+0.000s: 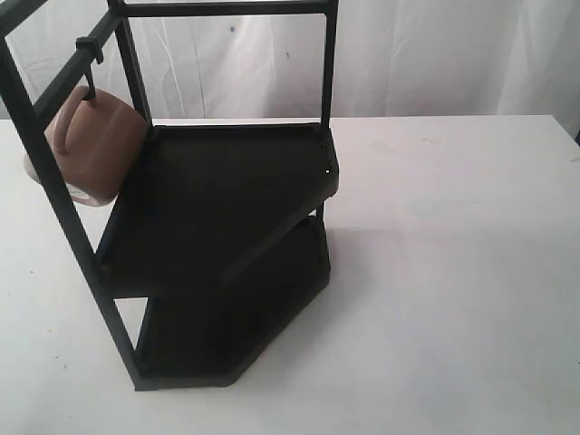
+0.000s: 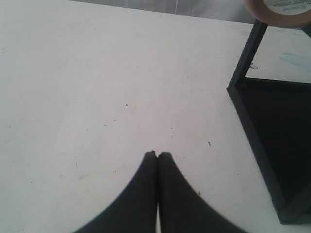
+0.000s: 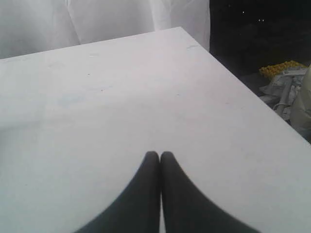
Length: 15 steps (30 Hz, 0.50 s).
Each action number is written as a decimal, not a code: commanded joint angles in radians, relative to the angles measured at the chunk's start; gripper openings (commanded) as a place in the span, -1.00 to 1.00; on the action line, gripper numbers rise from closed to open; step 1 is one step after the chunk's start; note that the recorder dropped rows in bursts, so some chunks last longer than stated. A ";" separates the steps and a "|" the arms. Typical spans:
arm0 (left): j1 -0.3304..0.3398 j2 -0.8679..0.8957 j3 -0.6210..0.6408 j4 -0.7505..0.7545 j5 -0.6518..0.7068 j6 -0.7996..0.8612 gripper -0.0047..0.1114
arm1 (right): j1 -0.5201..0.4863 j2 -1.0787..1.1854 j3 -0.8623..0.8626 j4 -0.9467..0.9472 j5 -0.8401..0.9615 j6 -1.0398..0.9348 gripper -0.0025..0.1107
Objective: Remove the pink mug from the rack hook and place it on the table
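Observation:
The pink mug (image 1: 93,145) hangs by its handle from a hook on the upper left bar of the tall black rack (image 1: 222,204), which stands on the white table (image 1: 453,272). Only the mug's base (image 2: 278,10) shows in the left wrist view, above the rack's corner post (image 2: 245,56). My left gripper (image 2: 157,154) is shut and empty, over bare table well away from the rack. My right gripper (image 3: 160,154) is also shut and empty above the tabletop. Neither arm shows in the exterior view.
The rack's two dark shelves (image 1: 217,195) jut out to the right of the mug. A white curtain (image 1: 408,54) backs the table. The table's far corner (image 3: 182,30) and right edge are near the right gripper, with clutter (image 3: 286,90) beyond.

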 commanded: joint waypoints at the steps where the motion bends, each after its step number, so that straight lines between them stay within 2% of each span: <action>1: -0.008 -0.004 0.004 -0.006 -0.012 0.003 -0.92 | 0.004 -0.001 0.002 0.000 -0.007 0.004 -0.96; 3: -0.008 -0.004 0.004 -0.005 -0.085 -0.004 -0.92 | 0.004 -0.001 0.002 0.000 -0.007 0.004 -0.96; 7: -0.008 -0.004 0.004 -0.047 -0.332 -0.105 -0.92 | 0.004 -0.001 0.002 0.000 -0.007 0.004 -0.96; 12: -0.008 -0.004 0.004 -0.041 -0.615 -0.115 -0.92 | 0.004 -0.001 0.002 0.000 -0.007 0.004 -0.96; 15: -0.008 -0.004 0.004 -0.041 -0.849 -0.113 -0.92 | 0.004 -0.001 0.002 0.000 -0.007 0.004 -0.96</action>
